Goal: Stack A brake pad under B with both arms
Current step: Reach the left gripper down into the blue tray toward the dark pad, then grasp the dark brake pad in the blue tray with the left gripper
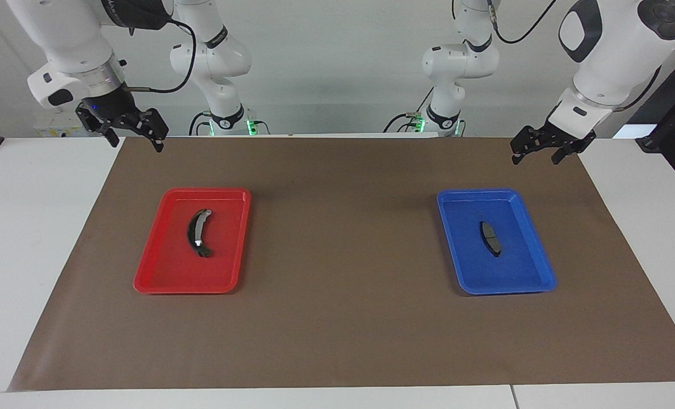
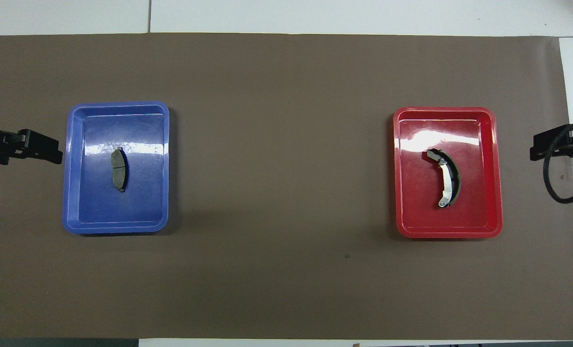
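Pad A point(image 1: 490, 238) lies apart from raised left gripper point(image 1: 537, 153).

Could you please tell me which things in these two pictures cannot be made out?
- Underside of the A brake pad in the blue tray: hidden by the pad, both views.
- Underside of B in the red tray: hidden likewise.
- Left hand: cut off by the overhead view's edge, only its tip shows.
- Right hand: cut off there too, partly covered by a cable.
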`<action>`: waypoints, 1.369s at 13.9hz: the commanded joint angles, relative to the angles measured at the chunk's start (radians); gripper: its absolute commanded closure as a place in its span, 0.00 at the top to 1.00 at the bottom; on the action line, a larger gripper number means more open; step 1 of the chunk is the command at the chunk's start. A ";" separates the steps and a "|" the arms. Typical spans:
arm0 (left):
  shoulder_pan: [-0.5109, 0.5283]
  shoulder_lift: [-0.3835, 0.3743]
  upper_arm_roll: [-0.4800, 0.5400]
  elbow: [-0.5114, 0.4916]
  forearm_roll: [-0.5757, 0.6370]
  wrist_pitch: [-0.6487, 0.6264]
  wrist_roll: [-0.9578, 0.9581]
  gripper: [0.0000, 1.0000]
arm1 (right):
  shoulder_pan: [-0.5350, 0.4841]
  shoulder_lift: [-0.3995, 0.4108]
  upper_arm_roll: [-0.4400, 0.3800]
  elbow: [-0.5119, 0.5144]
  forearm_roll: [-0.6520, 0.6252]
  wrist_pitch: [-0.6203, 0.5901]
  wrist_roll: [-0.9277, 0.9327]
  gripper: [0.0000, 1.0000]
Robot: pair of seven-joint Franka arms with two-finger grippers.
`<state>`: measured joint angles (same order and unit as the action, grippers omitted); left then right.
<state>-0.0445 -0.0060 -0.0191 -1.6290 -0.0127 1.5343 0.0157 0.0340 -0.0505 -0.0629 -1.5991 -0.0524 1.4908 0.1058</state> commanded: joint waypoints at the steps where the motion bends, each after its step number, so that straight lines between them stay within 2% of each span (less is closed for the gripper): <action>1: 0.005 -0.022 0.005 -0.022 -0.006 0.011 0.015 0.99 | -0.008 0.003 0.006 0.005 0.005 -0.007 -0.020 1.00; 3: -0.008 -0.022 0.004 -0.029 -0.006 0.045 0.015 0.99 | -0.008 0.003 0.006 0.005 0.005 -0.007 -0.020 1.00; 5: -0.012 -0.063 0.002 -0.139 -0.004 0.180 0.009 0.99 | -0.008 0.003 0.006 0.005 0.005 -0.007 -0.020 1.00; 7: -0.008 -0.072 0.002 -0.237 -0.004 0.295 0.012 0.98 | -0.008 0.003 0.006 0.004 0.005 -0.007 -0.020 1.00; 13: 0.000 0.078 0.002 -0.372 -0.004 0.573 0.001 0.98 | -0.008 0.003 0.006 0.004 0.005 -0.007 -0.018 1.00; 17: -0.009 0.100 0.002 -0.558 -0.004 0.811 -0.020 0.98 | -0.008 0.003 0.006 0.004 0.005 -0.009 -0.020 1.00; 19: 0.000 0.129 0.002 -0.577 -0.004 0.836 -0.023 0.98 | -0.008 0.003 0.006 0.004 0.005 -0.009 -0.020 1.00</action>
<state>-0.0463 0.1278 -0.0209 -2.1653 -0.0127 2.3240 0.0053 0.0340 -0.0505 -0.0629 -1.5991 -0.0524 1.4908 0.1058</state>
